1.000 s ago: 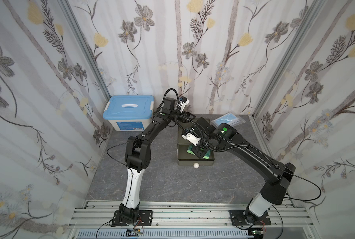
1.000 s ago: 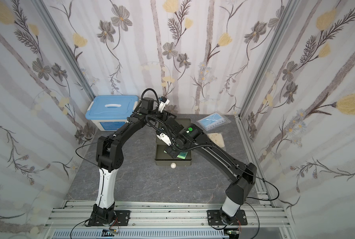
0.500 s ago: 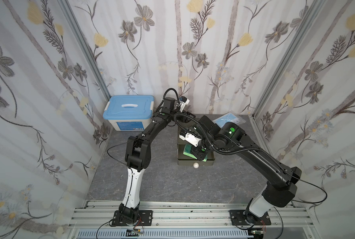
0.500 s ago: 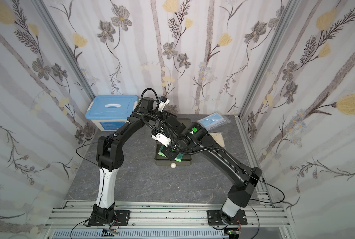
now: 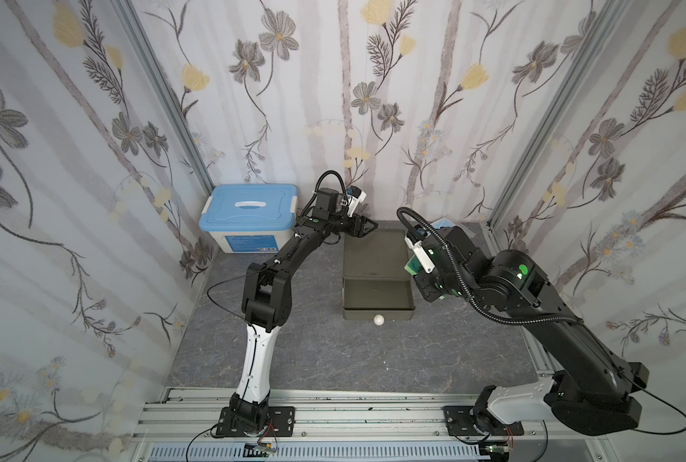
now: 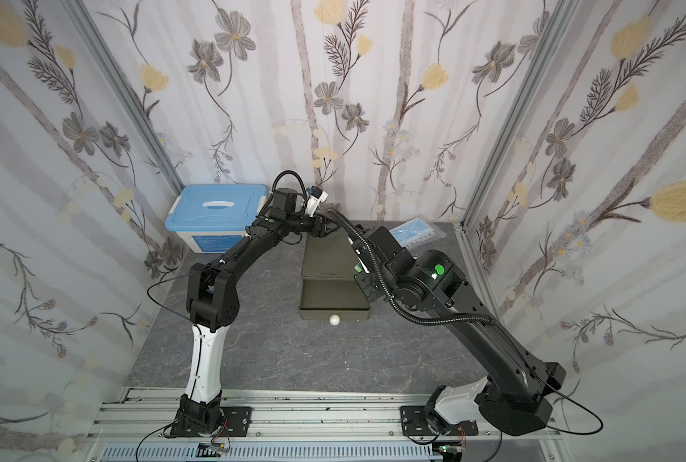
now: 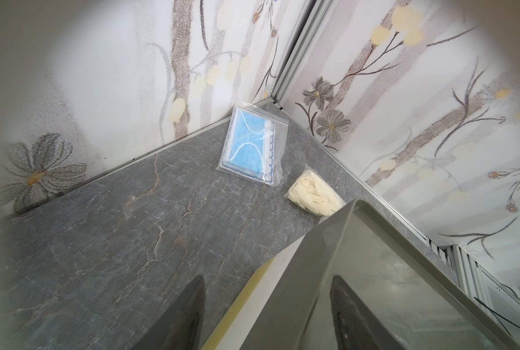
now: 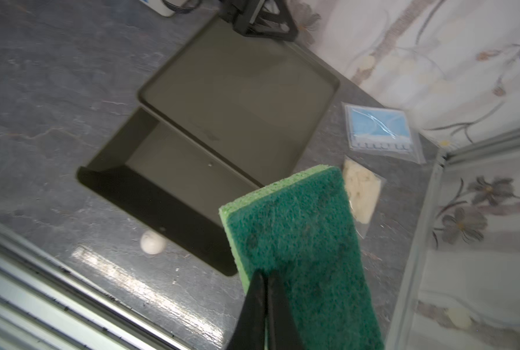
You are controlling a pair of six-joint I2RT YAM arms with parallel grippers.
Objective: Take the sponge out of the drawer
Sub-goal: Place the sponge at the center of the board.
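The green sponge [image 8: 298,242] hangs in the air, with my right gripper [image 8: 265,275] shut on its near edge. In a top view the sponge [image 5: 413,266] shows just right of the olive cabinet [image 5: 373,252], level with its front. The drawer [image 5: 377,294] is pulled out toward the front with nothing inside, its white knob [image 5: 378,320] facing the rail. My left gripper [image 7: 268,277] straddles the cabinet's back edge, one finger behind the wall and one on the top. In both top views the left gripper [image 5: 367,229] [image 6: 327,228] sits at the cabinet's back left corner.
A blue-lidded storage box [image 5: 247,216] stands at the back left. A clear bag of blue masks [image 7: 251,145] and a bag of pale gloves [image 7: 315,192] lie in the back right corner. The metal rail [image 5: 333,404] runs along the front.
My right gripper has risen out of the drawer with the sponge and swung to the right of the cabinet. The drawer now shows bare. The left arm has stayed still.
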